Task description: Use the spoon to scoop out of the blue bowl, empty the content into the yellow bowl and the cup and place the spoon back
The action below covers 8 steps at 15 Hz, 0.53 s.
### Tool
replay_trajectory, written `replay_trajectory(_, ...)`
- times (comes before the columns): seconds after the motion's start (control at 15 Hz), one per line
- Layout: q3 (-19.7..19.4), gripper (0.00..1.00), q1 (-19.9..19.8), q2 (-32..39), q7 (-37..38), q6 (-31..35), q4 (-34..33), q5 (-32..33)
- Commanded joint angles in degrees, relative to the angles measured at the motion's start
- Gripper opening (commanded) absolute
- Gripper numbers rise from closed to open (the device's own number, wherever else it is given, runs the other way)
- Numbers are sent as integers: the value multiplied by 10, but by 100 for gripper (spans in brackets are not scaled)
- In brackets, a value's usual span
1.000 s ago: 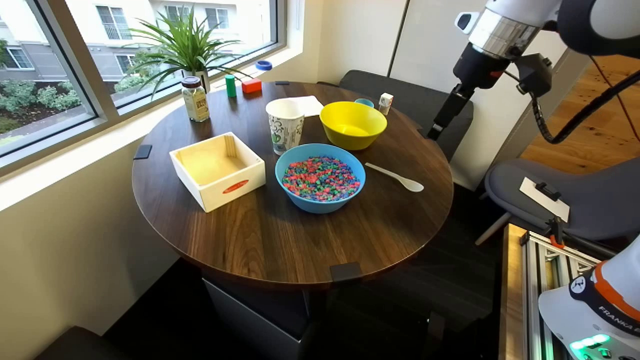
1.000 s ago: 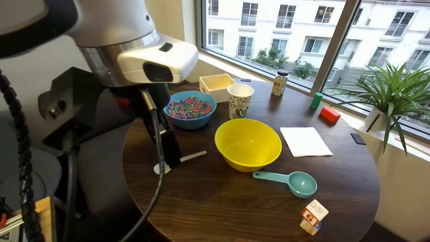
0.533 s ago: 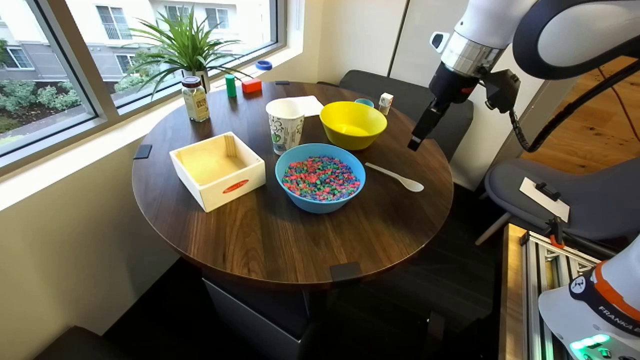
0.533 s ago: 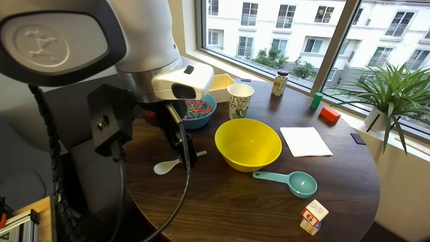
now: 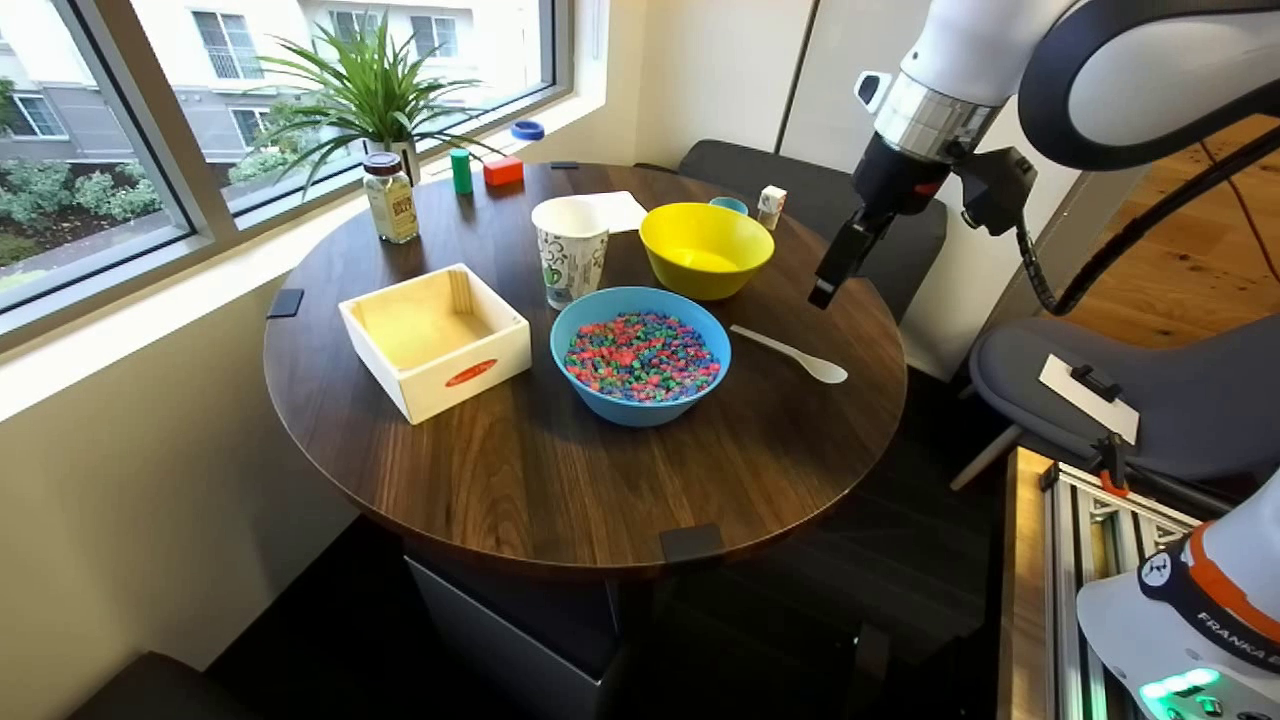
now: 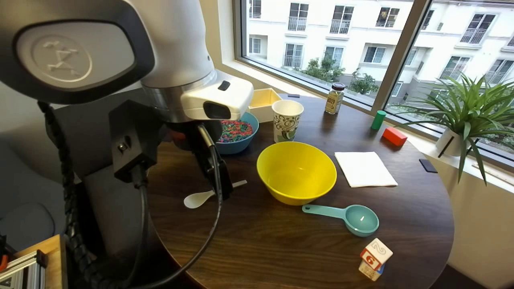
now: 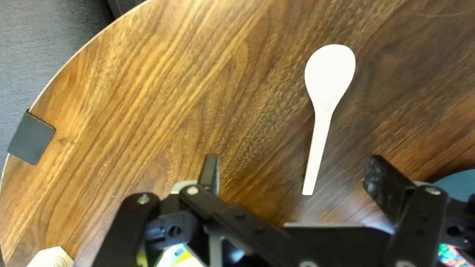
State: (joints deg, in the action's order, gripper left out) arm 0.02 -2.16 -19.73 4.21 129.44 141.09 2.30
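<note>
There's the claw [image 7: 291, 173], hanging above the surface [image 5: 560, 480], fingers parted wide, and well clear of the spoon [image 5: 797, 358] below! That pale spoon lies flat on the surface, and in the wrist view the end of its handle shows between the two fingers. From where I stand, in an exterior view, it rests just right of the blue bowl [image 5: 640, 413], handle pointing far left, scoop end near right. And what a colourful spread in that bowl: the content [image 5: 640, 355], all pink, red, green and blue bits! Just beyond comes the yellow bowl [image 5: 712, 282], a touch to the right, with the cup [image 5: 572, 255] upright to its left, swirls printed round it. A pale open box [image 5: 430, 395] sits left of the blue bowl. Over in an exterior view, a teal scoop [image 6: 361, 220] lies on the near side of the yellow bowl, printed blocks [image 6: 375, 257] nearer still, and a white sheet [image 6: 365, 169] to the right.
</note>
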Motion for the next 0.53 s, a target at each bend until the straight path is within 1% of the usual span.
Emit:
replay_trajectory(0.0, 30, 100, -5, 21, 80, 38, 8, 21)
replay_trajectory(0.2, 43, 100, -8, 40, 129, 69, 11, 40)
replay_trajectory(0.47, 44, 100, -6, 63, 148, 107, 14, 49)
